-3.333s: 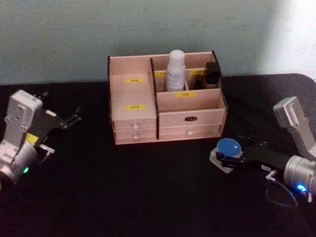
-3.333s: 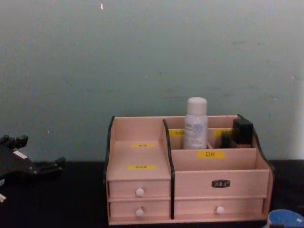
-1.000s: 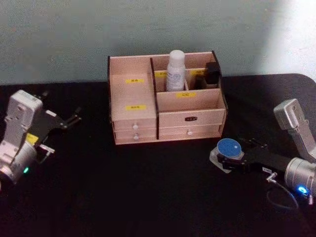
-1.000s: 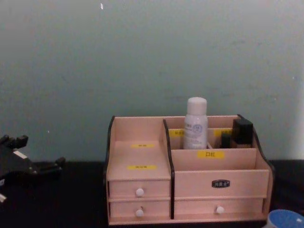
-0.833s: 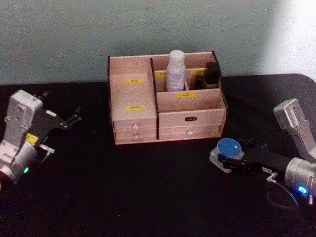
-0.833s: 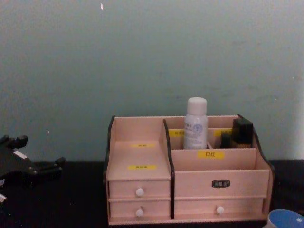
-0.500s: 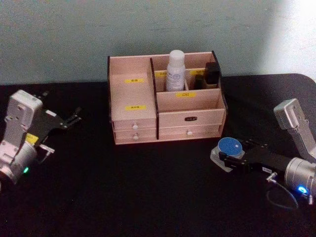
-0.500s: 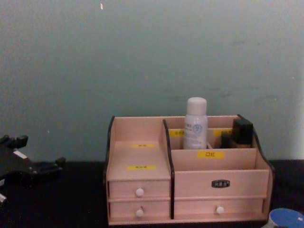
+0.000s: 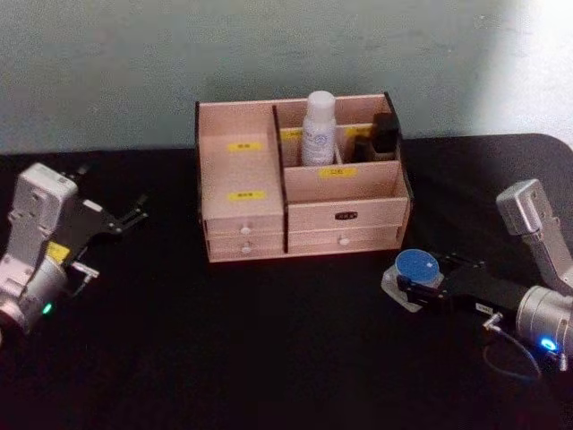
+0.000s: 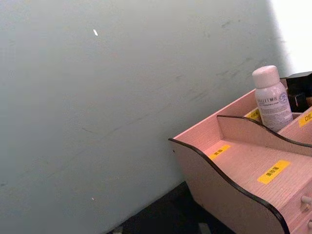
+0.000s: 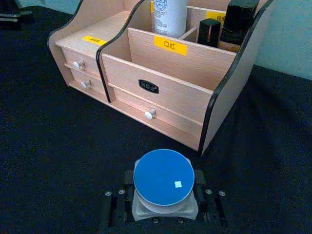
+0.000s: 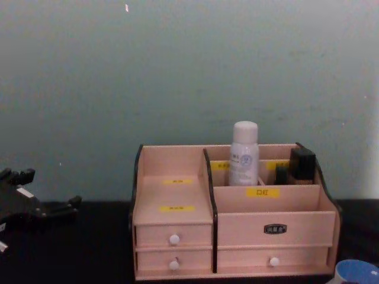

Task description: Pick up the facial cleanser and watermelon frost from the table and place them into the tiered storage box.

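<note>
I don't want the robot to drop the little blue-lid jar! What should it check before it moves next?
1. Right gripper closed on the watermelon frost: ok, it presses the jar's base from both sides.
2. Jar lifted off the black table: not ok, not yet raised.
3. Facial cleanser already stored: ok, upright in a back compartment of the tiered storage box.
4. Room for the jar: ok, the front compartment looks free.
5. Left gripper out of the way: ok, parked far left of the box.
</note>
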`<state>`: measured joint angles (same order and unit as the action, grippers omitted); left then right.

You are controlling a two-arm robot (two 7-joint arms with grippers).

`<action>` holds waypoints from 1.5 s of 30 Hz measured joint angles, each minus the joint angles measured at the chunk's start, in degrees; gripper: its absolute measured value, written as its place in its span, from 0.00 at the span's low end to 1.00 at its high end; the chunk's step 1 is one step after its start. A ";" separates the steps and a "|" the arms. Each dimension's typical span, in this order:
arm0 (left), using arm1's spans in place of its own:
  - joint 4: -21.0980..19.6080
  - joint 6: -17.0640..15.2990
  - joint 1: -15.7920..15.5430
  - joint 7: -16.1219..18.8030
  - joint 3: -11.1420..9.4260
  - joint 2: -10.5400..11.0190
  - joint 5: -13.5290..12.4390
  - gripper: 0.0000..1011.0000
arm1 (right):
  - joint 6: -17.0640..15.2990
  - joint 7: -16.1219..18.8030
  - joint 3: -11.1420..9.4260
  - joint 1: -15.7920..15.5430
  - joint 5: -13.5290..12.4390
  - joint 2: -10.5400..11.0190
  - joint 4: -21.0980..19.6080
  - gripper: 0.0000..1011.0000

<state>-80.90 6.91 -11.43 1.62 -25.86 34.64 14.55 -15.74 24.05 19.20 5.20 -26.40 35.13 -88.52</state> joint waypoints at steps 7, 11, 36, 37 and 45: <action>0.00 0.00 0.00 0.00 0.00 0.00 0.00 0.99 | -0.01 0.00 -0.02 -0.02 -0.02 -0.01 0.00 0.72; 0.00 0.00 0.00 0.00 0.00 0.00 0.00 0.99 | -0.09 0.14 -0.30 -0.29 -0.52 0.03 -0.40 0.72; 0.00 0.00 0.00 0.00 0.00 0.00 0.00 0.99 | 0.37 3.46 2.55 2.71 -3.13 1.29 -5.77 0.72; 0.00 0.00 0.00 0.00 0.00 0.00 0.00 0.99 | 0.44 3.62 3.13 3.50 -2.89 1.05 -5.75 0.72; 0.00 0.00 0.00 0.00 0.00 0.00 0.00 0.99 | 1.04 4.30 6.05 8.05 -1.26 -0.68 -4.22 0.72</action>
<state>-80.90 6.91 -11.43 1.62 -25.86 34.64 14.55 -14.71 28.35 25.25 13.25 -27.66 34.45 -92.74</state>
